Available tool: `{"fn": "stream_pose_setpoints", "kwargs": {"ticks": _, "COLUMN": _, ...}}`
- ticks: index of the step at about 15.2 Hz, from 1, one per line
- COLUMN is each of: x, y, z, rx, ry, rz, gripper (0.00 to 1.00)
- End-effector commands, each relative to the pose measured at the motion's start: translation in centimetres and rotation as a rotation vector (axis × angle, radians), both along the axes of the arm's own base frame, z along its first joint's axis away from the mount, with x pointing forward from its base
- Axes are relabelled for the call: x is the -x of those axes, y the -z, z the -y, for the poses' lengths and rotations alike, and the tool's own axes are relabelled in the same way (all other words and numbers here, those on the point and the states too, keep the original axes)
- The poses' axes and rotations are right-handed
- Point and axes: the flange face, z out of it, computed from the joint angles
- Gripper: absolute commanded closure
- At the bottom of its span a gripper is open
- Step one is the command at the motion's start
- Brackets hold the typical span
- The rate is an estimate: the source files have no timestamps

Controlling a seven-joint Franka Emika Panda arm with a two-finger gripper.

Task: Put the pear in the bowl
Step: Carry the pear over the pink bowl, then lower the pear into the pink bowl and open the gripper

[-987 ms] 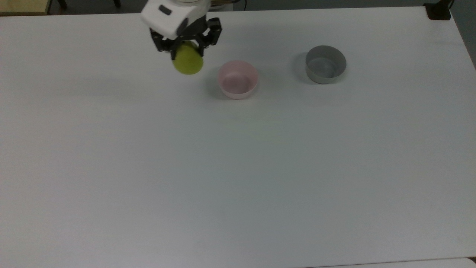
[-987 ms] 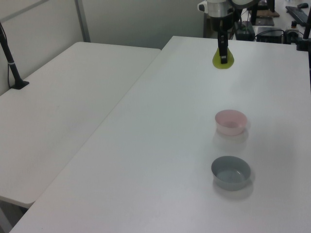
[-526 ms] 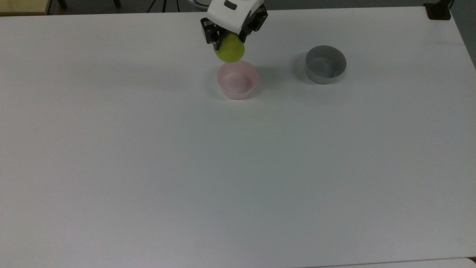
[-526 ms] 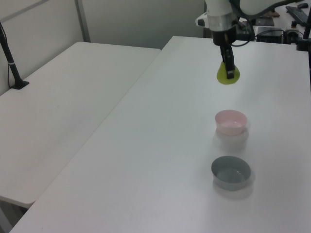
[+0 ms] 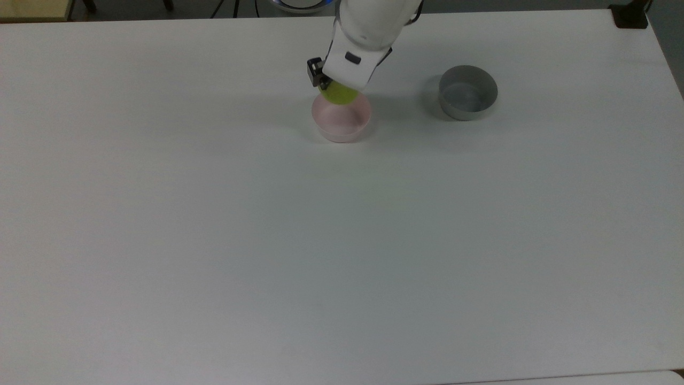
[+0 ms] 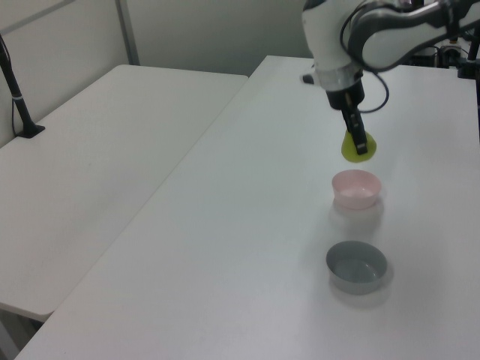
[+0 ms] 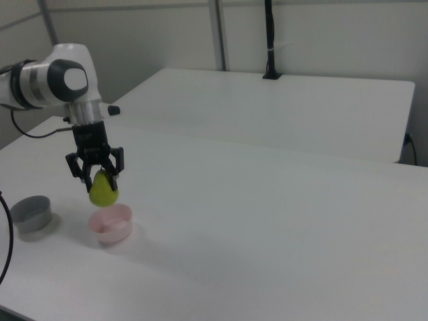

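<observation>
The pear (image 7: 103, 192) hangs between the fingers of the claw (image 7: 97, 183), its narrow top gripped and its rounded yellow-green body below the fingertips; in the right view it is clear of the counter (image 7: 281, 227) and sits just above the far rim of the pink bowl (image 7: 111, 223), not inside it; in the left view the pear (image 6: 358, 146) shows directly above the bowl (image 6: 356, 187) with a gap between them; in the top view the pear (image 5: 338, 94) overlaps the bowl's (image 5: 342, 118) upper rim and is partly covered by the white wrist housing. The claw is clamped on the pear; the black fingers press against both sides of the fruit, as seen in the right view; the claw (image 6: 355, 140) points downward in the left view. The grey bowl (image 5: 467, 92) stands on the counter well apart from the pink bowl, at the top view's right; it lies at the right view's left (image 7: 30, 212).
</observation>
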Motion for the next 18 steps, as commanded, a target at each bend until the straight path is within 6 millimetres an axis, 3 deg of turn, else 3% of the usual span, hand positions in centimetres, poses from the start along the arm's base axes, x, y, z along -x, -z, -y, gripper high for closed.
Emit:
{"fn": "stream_pose_setpoints", "kwargs": {"ticks": 1, "x": 0.2, "y": 3.8, "z": -1.5, "rx": 0.017, "ry": -0.022, "rz": -0.015, "gripper": 0.83}}
{"fn": "stream_pose_setpoints", "kwargs": {"ticks": 5, "x": 0.0, "y": 6.7, "z": -1.6, "rx": 0.043, "ry": -0.025, "rz": -0.055, "gripper": 0.82}}
{"fn": "stream_pose_setpoints", "kwargs": {"ticks": 7, "x": 0.0, "y": 7.7, "z": -1.8, "rx": 0.052, "ry": -0.027, "rz": -0.07, "gripper": 0.75}}
{"fn": "stream_pose_setpoints", "kwargs": {"ticks": 9, "x": 0.0, "y": 8.1, "z": -1.8, "rx": 0.056, "ry": -0.027, "rz": -0.075, "gripper": 0.57}}
{"fn": "stream_pose_setpoints", "kwargs": {"ticks": 11, "x": -0.2, "y": 8.1, "z": -1.7, "rx": 0.052, "ry": -0.026, "rz": -0.065, "gripper": 0.31}}
{"fn": "stream_pose_setpoints", "kwargs": {"ticks": 12, "x": -0.3, "y": 8.1, "z": -1.7, "rx": 0.052, "ry": -0.026, "rz": -0.064, "gripper": 0.09}}
{"fn": "stream_pose_setpoints", "kwargs": {"ticks": 13, "x": -0.3, "y": 8.2, "z": -1.6, "rx": 0.052, "ry": -0.025, "rz": -0.063, "gripper": 0.0}}
{"fn": "stream_pose_setpoints", "kwargs": {"ticks": 18, "x": -0.6, "y": 6.9, "z": -1.5, "rx": 0.046, "ry": -0.018, "rz": -0.048, "gripper": 0.0}}
